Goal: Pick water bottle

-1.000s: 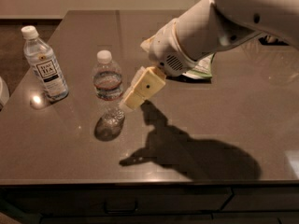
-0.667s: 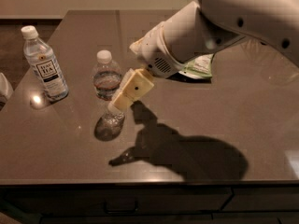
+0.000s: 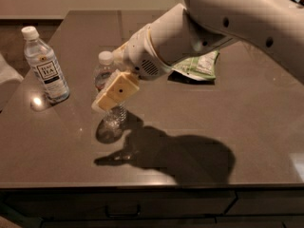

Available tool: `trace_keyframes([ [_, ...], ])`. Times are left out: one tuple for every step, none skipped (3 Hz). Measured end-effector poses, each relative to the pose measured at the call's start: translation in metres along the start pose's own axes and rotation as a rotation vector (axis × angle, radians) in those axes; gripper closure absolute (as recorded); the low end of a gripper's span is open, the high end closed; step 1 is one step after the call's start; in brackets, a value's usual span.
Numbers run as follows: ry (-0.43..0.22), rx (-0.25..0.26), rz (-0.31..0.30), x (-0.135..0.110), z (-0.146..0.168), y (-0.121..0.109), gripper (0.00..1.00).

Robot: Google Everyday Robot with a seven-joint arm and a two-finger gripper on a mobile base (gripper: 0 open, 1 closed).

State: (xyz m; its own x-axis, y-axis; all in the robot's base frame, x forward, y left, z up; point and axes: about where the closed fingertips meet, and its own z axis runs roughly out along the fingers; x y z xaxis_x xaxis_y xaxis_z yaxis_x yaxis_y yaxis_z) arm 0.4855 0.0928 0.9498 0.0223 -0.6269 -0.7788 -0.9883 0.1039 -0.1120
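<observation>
The water bottle is small, clear and ribbed with a white cap. It stands upright left of centre on the dark brown table. My gripper has tan pads on a white arm that reaches in from the upper right. It is right at the bottle: one tan pad covers the bottle's middle and its label band from the front. The cap, the upper left side and the base of the bottle show around the pad. The bottle stands on the table.
A taller clear bottle with a white "TEA" label stands at the far left. A green snack bag lies behind my arm. A white object shows at the left edge. The table's front edge runs along the bottom.
My arm has swung left and my gripper has gone from beside the bottle's right side to overlapping it. The bottle has not moved.
</observation>
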Motion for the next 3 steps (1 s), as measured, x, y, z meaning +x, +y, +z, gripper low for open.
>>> trace_keyframes([
  [-0.013,-0.042,-0.026,-0.009,0.008,0.009,0.42],
  [-0.013,-0.067,-0.025,-0.012,0.005,0.004,0.64],
  [-0.013,-0.075,-0.012,-0.021,-0.022,-0.011,0.88],
])
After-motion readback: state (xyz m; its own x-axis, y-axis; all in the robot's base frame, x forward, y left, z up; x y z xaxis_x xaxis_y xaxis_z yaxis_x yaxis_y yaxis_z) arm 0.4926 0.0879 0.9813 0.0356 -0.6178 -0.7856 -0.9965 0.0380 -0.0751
